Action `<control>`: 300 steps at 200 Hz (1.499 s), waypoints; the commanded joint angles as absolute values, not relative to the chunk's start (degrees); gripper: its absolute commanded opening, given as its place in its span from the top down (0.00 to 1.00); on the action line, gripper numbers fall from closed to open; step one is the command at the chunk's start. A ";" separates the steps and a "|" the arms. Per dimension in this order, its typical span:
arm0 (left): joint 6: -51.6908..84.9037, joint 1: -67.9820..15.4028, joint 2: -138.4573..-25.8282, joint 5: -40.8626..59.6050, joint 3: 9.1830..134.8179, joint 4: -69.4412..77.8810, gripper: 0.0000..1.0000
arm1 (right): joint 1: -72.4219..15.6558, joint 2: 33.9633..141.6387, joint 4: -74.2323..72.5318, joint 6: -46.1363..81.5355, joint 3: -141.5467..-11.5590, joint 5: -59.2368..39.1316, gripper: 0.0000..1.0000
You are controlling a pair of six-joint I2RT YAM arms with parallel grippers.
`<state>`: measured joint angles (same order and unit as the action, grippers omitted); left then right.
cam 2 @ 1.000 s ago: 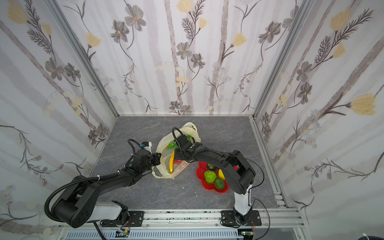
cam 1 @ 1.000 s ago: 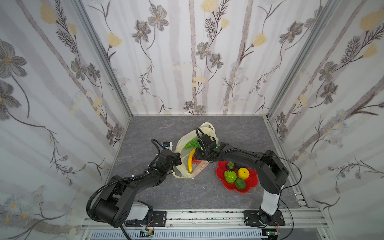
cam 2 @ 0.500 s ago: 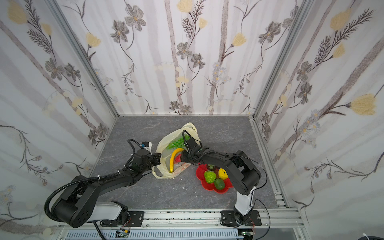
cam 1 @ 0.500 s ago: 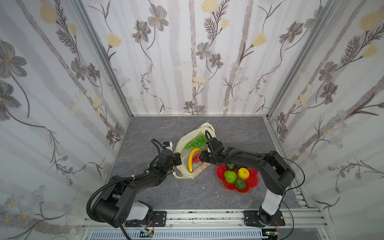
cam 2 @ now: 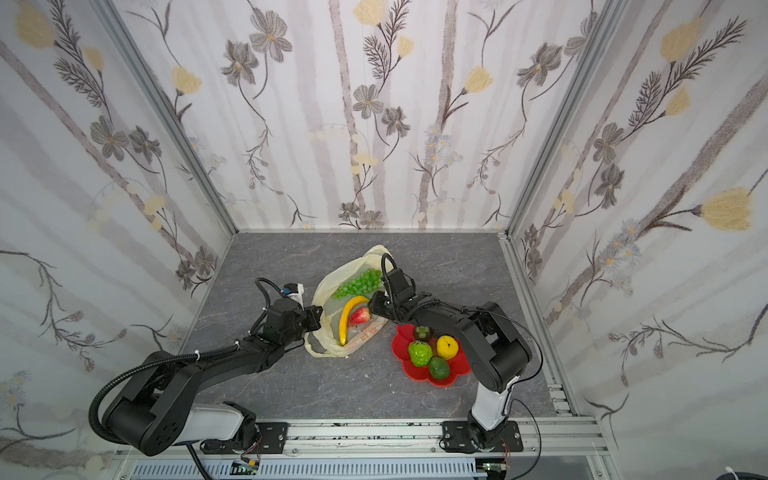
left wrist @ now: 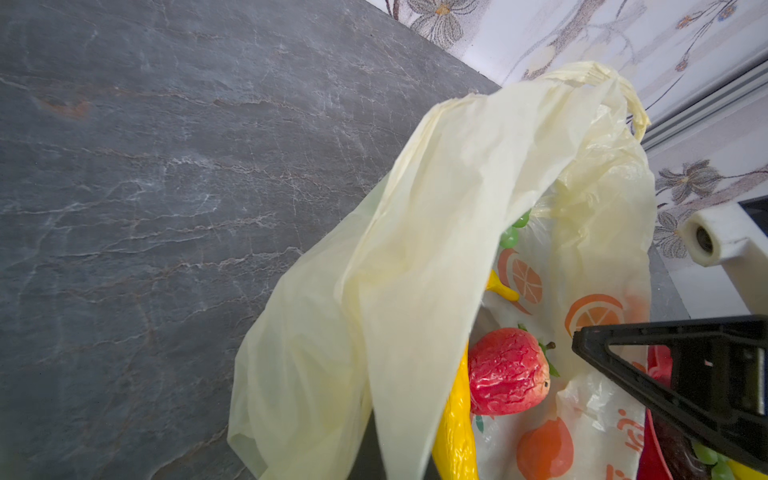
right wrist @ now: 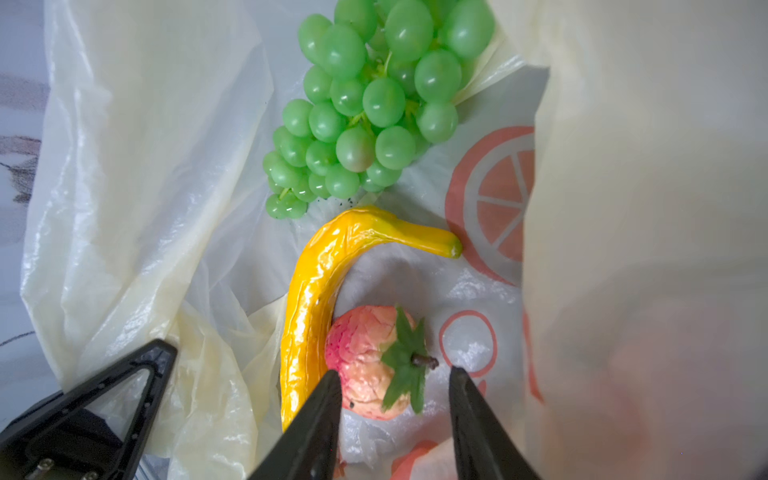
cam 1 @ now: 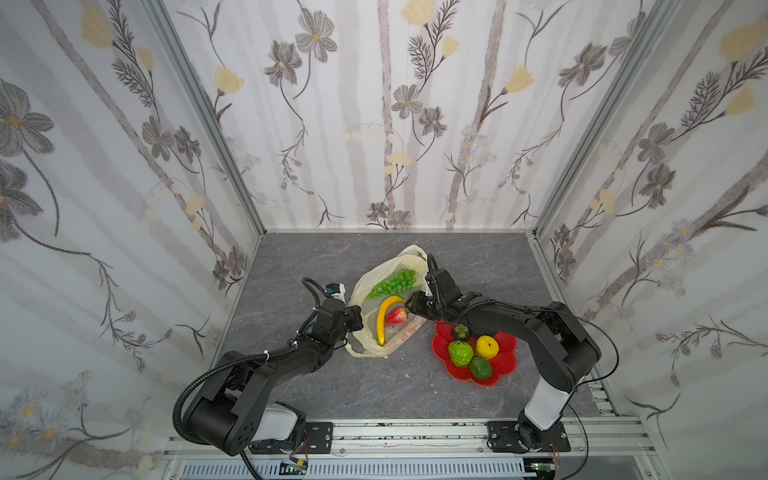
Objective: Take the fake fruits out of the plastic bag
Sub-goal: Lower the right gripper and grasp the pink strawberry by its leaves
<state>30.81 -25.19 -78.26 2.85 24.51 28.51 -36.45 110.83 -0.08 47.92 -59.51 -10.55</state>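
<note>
Banana [cam 1: 382,318], grapes [cam 1: 392,282], strawberry [cam 1: 396,316] inside bag [cam 1: 365,344]

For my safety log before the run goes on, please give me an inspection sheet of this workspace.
Surface: grey stone-look table.
Job's things: plastic bag open, holding grapes, banana, strawberry; mangosteen, custard apple, orange, avocado on red plate.
Clutter: nothing seen.
Grippers: left pincer shut on bag edge; right pincer part-open beside strawberry.
Cables: black loops along both arms.
Surroundings: floral walls, front metal rail.
</note>
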 commanded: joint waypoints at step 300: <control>30.19 -25.18 -77.39 2.72 24.70 29.88 1.00 | -40.07 111.62 6.34 43.39 -65.39 0.13 1.00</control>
<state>30.39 -25.19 -77.71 2.85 24.51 28.53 -39.68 113.08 5.76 44.42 -64.62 -2.35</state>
